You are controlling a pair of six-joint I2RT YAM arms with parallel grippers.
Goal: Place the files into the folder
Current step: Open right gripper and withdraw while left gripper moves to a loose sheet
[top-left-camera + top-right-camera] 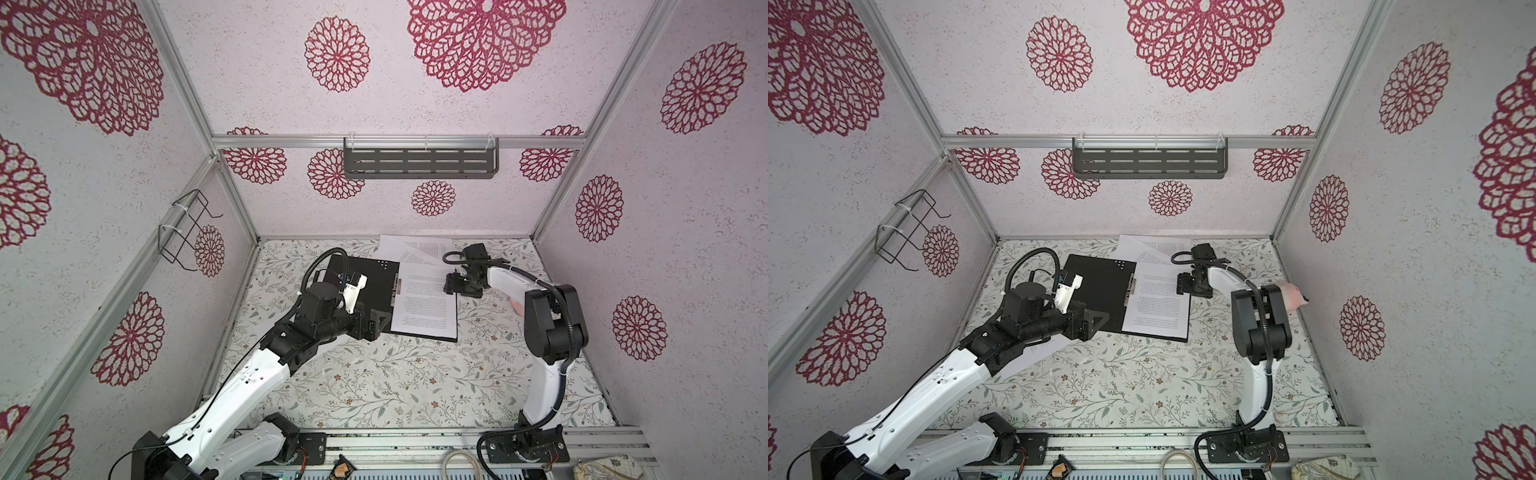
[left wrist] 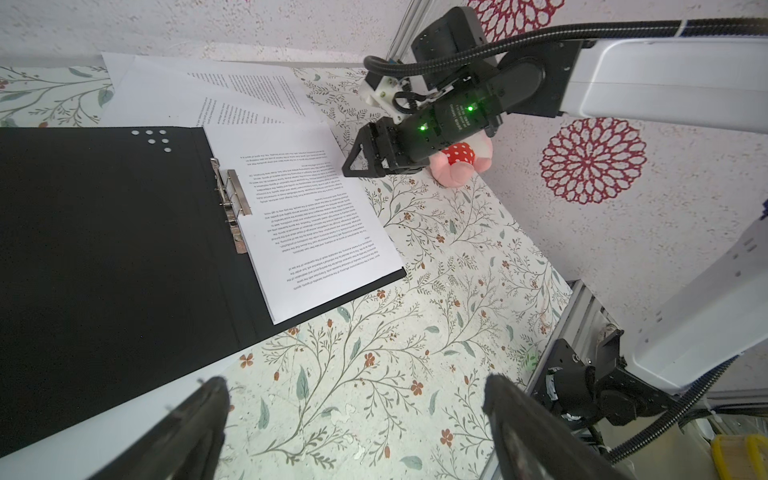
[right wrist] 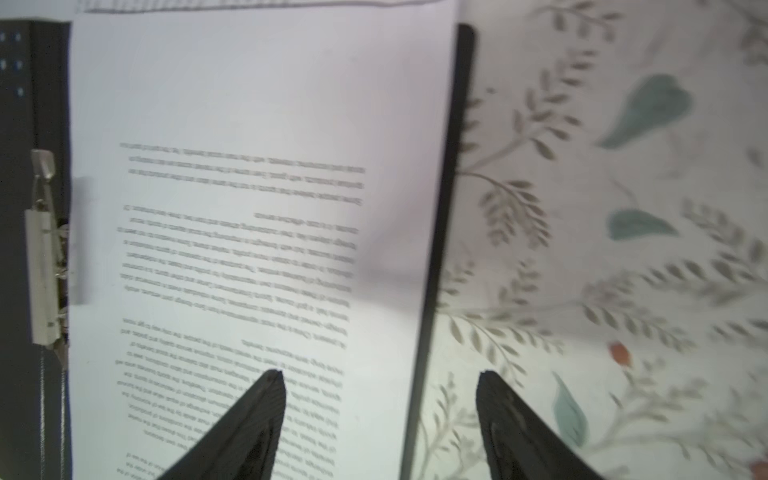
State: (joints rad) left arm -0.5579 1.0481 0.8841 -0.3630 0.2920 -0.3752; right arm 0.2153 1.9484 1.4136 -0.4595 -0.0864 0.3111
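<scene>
Folder (image 1: pixel 380 291): one, lying open and flat on the floral surface (image 1: pixel 395 386) toward the back wall, black inside facing up.
Spine clip (image 2: pixel 232 199): one, metal, along the middle fold, just beside the filed sheet's inner margin.
White dots (image 2: pixel 151 140): six small ones on the folder's left half, near its far corner by the fold.
Files, counted: one sheet (image 1: pixel 424 303) lies on the folder's right half. At least two overlapping sheets (image 1: pixel 409 247) lie on the surface behind the folder, by the back wall. One more white sheet (image 2: pixel 124 422) pokes out from under the folder's near left corner.
Writing: blocks of small black print on the sheets, too fine to read.
Left gripper (image 2: pixel 357 415): jaws spread wide with nothing between them, hovering at the folder's near edge.
Right gripper (image 3: pixel 380 395): jaws parted and gripping nothing. One finger is over the filed sheet, the other over the surface past the folder's right edge.
Plush toy (image 2: pixel 457 162): one, pink with a red white-spotted patch, by the right wall behind the right arm.
</scene>
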